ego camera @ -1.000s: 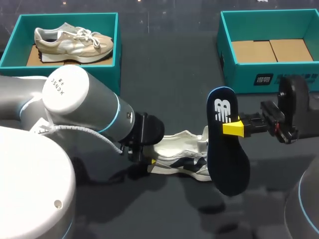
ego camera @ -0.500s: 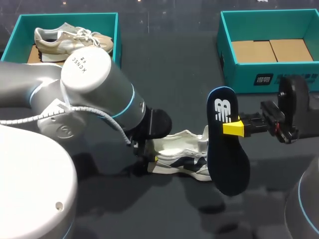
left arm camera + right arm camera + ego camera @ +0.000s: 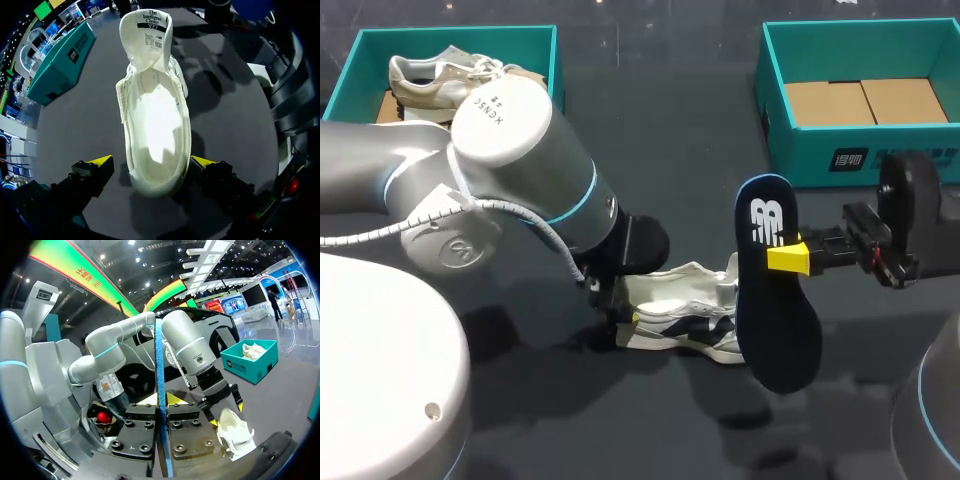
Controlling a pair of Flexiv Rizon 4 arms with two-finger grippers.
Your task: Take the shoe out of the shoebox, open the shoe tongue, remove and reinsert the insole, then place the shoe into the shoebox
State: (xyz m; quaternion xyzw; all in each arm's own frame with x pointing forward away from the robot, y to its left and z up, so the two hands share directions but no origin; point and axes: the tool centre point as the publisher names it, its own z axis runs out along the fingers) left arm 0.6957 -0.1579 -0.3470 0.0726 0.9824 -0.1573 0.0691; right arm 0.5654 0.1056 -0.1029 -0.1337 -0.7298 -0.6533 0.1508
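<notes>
Item 1. Left gripper (image 3: 151, 161): yellow-tipped fingers (image 3: 100, 161) spread wide, one on each side of the heel of the white sneaker with navy side stripes (image 3: 685, 310). A gap shows at one finger; the other sits just at the heel's edge. Nothing is held.

Item 2. White sneaker: lies on its sole on the dark grey table (image 3: 670, 150), between the two arms and outside both boxes. Its white padded tongue with a printed label (image 3: 150, 35) is pulled up and forward. The pale inner floor is exposed, with no insole inside.

Item 3. Right gripper (image 3: 161, 401): fingers closed narrowly on the dark navy foam insole with a white logo (image 3: 775, 320). The insole is held on edge in the air, high above the table, hiding the sneaker's toe from the head camera.

Item 4. Teal cardboard shoebox with a brown base (image 3: 800, 150): far right of the table, well apart from the sneaker.

Item 5. Second teal shoebox (image 3: 420, 32): far left, containing a beige suede sneaker (image 3: 425, 75) partly hidden by the left arm.
</notes>
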